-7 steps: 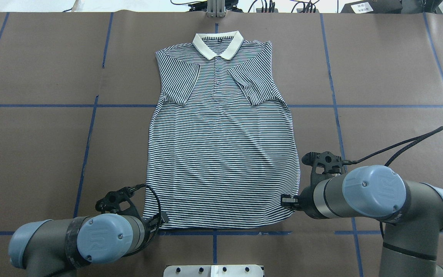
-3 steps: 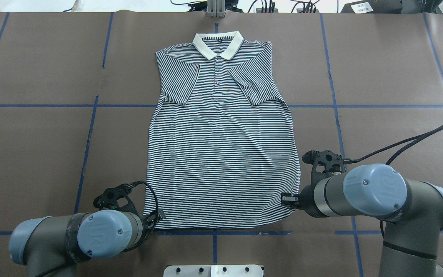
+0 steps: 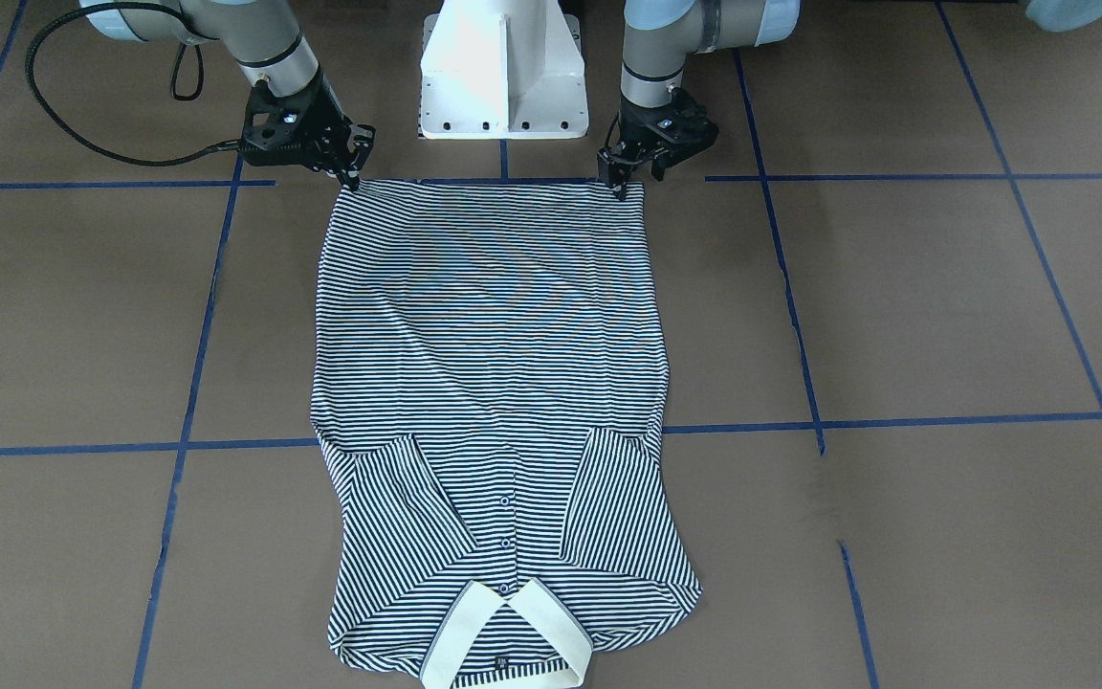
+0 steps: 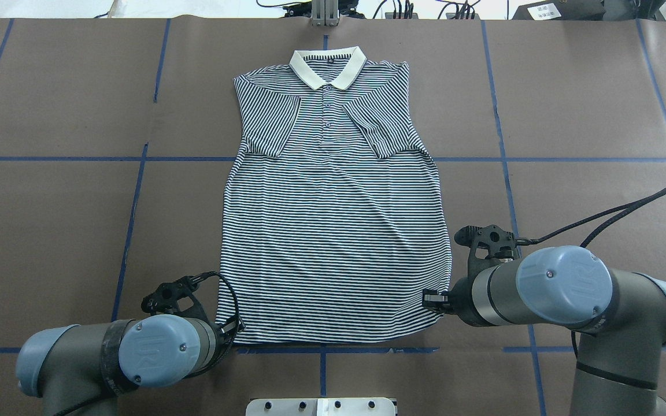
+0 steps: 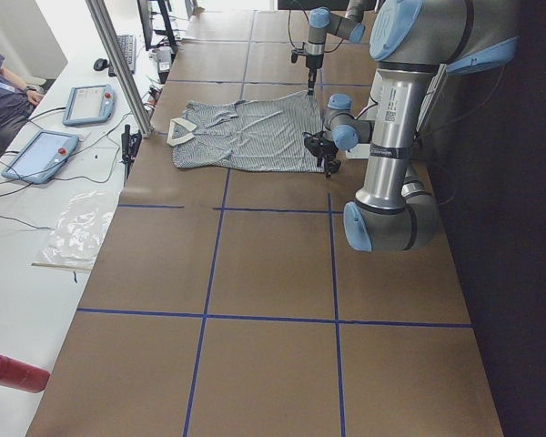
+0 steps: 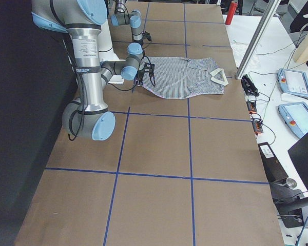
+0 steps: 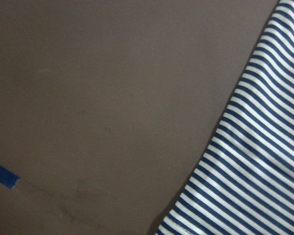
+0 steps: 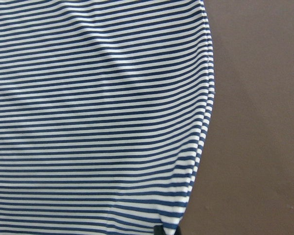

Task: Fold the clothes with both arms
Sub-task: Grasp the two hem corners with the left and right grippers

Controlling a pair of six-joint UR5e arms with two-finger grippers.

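Polo shirt [image 4: 333, 231] lies flat and face up in the middle of the overhead frame, with its cream collar [image 4: 327, 63] at the top, the hem at the bottom, and both short sleeves [image 4: 266, 124] already turned in over the chest. At the hem's lower-left corner the left gripper [image 4: 233, 326] has slid a little left and upward over the last second, from over the bottom edge to the corner's outer side. Its wrist view shows only the striped edge and bare brown table [image 4: 50, 231], so I cannot tell whether its fingers are apart or together. The right gripper [image 4: 434, 300] has not moved, its tip touching the lower-right hem corner. A dark fingertip shows on the cloth at the bottom of its wrist view, and it is clamped there. The shirt itself has not shifted. I judge both grippers are taking hold of the hem corners for a bottom-to-collar fold, the left one not yet settled; missing that corner would lift the hem unevenly
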